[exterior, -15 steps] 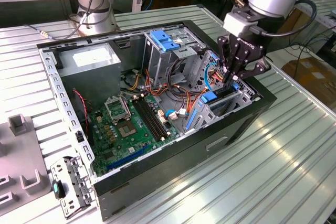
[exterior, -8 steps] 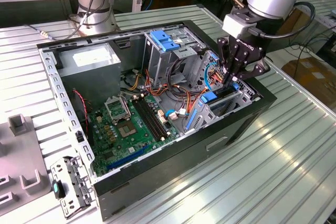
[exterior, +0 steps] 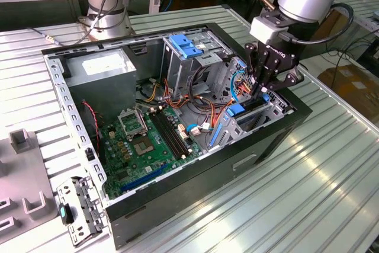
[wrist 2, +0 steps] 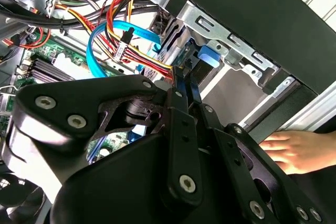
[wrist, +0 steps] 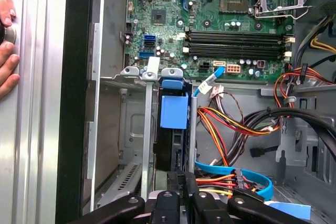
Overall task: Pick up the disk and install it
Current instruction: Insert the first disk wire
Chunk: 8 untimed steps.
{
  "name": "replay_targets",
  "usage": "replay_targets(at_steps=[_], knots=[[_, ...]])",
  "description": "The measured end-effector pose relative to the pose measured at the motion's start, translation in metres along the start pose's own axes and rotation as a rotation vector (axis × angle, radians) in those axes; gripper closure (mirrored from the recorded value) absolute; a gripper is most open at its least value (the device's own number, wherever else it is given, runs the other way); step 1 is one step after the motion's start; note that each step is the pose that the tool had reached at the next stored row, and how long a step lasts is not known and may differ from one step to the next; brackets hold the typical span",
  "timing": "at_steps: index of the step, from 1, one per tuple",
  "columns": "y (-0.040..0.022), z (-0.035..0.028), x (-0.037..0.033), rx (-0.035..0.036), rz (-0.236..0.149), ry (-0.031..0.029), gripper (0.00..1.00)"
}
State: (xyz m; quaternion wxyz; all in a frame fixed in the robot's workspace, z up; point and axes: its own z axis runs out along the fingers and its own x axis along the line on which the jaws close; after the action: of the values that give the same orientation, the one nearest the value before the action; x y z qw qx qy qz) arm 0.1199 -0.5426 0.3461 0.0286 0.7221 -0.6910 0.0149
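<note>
The disk (wrist: 170, 145) stands on edge in a slot of the metal drive bay (exterior: 278, 108) at the computer case's front corner, on the exterior view's right. It looks dark, with a blue plastic rail tab (wrist: 174, 111) at one end. In the exterior view it is the dark slab (exterior: 256, 106) under the tool. My gripper (exterior: 261, 90) hangs straight above the bay, fingers nearly shut. In both wrist views the fingertips (wrist: 187, 179) (wrist 2: 187, 80) sit right at the disk's end; I cannot tell if they touch it.
The open case (exterior: 177, 170) holds a green motherboard (exterior: 142, 140), a grey power-supply box (exterior: 109, 66), a blue latch plate (exterior: 186, 45) and coloured cables (exterior: 201, 108) beside the bay. A person's hand (wrist 2: 294, 150) rests outside the case wall. Grey fixtures (exterior: 23, 146) lie at the exterior view's left.
</note>
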Motion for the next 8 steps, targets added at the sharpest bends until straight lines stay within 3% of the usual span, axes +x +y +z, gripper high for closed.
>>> replay_targets(at_steps=[3, 8], knots=[[-0.0006, -0.0051, 0.0003, -0.0004, 0.007, -0.0003, 0.84], [-0.0007, -0.0050, 0.0003, -0.0016, 0.020, -0.0004, 0.84]])
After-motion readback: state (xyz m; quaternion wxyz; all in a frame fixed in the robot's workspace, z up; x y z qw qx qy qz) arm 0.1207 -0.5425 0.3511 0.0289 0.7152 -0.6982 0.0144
